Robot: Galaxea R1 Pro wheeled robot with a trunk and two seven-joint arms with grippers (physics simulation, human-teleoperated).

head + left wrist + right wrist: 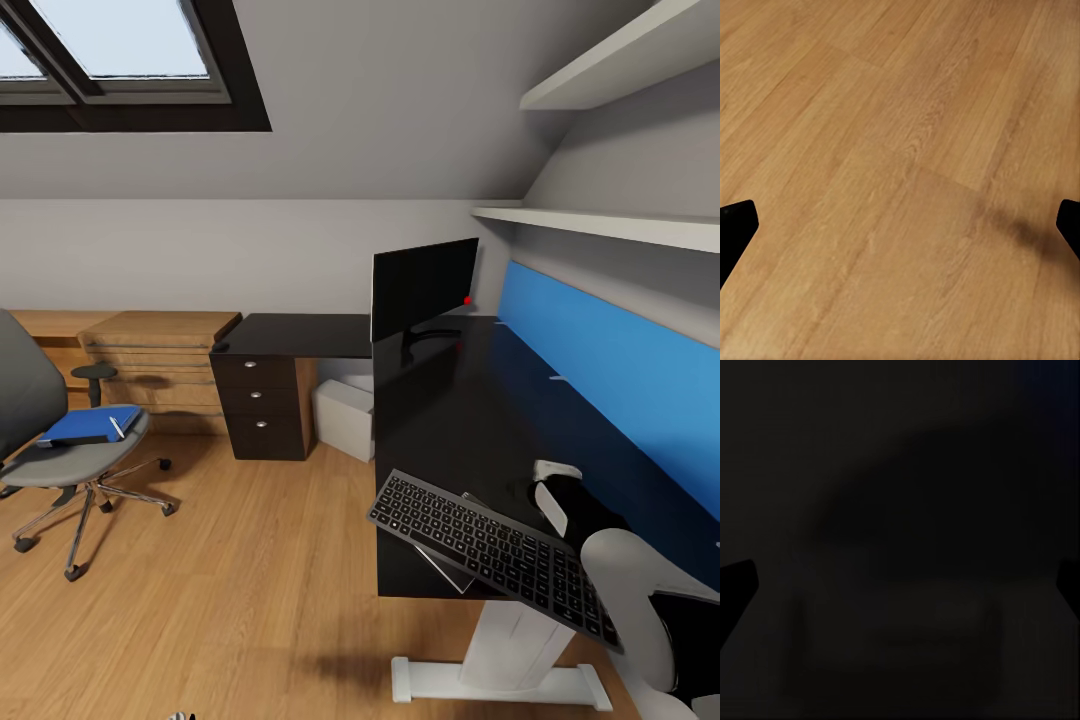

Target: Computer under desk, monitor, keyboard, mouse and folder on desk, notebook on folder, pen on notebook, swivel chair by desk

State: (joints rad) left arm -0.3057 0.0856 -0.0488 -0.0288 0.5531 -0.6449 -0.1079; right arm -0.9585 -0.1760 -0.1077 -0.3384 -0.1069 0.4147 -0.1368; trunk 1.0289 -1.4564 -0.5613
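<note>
Keyboard [497,546] lies tilted at the near edge of the black surface [470,400], partly overhanging, w/ right arm [600,540] just beside it. Monitor [423,287] upright at the far end. Blue folder [85,425] w/ pen [117,428] on top sits on swivel chair [70,450], well apart on wood floor [900,150]. Left pincer [900,232] wide, over floor. Right pincer [900,585] wide over dark surface.

My head camera is looking down over the glossy black desk [450,400]; my left wrist camera is facing the oak plank floor [900,150], my right wrist camera is hovering close above that dark desktop.
</note>
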